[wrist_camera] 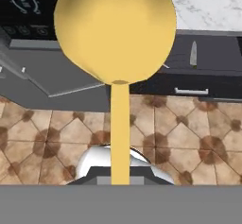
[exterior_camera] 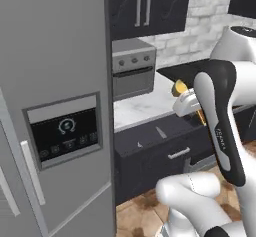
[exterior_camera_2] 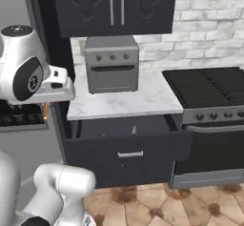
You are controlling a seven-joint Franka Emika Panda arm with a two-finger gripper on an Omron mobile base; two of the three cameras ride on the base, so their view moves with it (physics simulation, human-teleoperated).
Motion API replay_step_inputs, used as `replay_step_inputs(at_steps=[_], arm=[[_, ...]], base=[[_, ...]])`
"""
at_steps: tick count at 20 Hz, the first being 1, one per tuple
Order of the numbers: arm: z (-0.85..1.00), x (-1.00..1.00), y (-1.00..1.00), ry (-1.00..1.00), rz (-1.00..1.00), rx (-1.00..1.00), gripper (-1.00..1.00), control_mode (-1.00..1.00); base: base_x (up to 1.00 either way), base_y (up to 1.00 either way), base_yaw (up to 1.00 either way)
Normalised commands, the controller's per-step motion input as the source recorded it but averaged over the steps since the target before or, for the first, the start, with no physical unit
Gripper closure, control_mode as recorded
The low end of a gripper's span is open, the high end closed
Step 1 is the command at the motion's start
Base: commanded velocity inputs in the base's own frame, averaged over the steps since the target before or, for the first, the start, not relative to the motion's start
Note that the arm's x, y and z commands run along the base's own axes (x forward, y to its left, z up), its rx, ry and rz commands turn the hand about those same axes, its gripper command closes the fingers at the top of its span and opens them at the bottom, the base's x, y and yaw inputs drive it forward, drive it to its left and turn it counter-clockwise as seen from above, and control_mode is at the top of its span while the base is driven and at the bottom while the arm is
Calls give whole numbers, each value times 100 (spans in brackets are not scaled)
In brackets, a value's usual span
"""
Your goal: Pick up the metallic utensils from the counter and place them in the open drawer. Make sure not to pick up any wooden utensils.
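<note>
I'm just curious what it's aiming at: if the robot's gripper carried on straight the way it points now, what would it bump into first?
Probably the tiled floor in front of the open drawer. The gripper holds a yellow spoon that points sideways, so its round head would not touch first. Depth is hard to judge.

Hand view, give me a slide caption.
Pincer shut on a yellow spoon, above tiled floor; knife already in the open drawer.

The white marble counter [exterior_camera_2: 143, 101] carries a grey toaster oven [exterior_camera_2: 112, 63] toward its back, upright — beside the black stove [exterior_camera_2: 209, 84]. Below its edge the dark drawer [exterior_camera_2: 128, 148] stands pulled open, a slim knife [wrist_camera: 193, 53] lying flat inside — over brown tiled floor [exterior_camera_2: 162, 203].
</note>
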Motion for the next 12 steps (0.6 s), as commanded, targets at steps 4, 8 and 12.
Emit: replay_step_inputs(at_steps=[4,8,12], arm=[[0,0,0,0,0,0,100,100],[0,0,0,0,0,0,100,100],[0,0,0,0,0,0,100,100]], base=[[67,-77,59],[11,-100,30],[4,-80,14]])
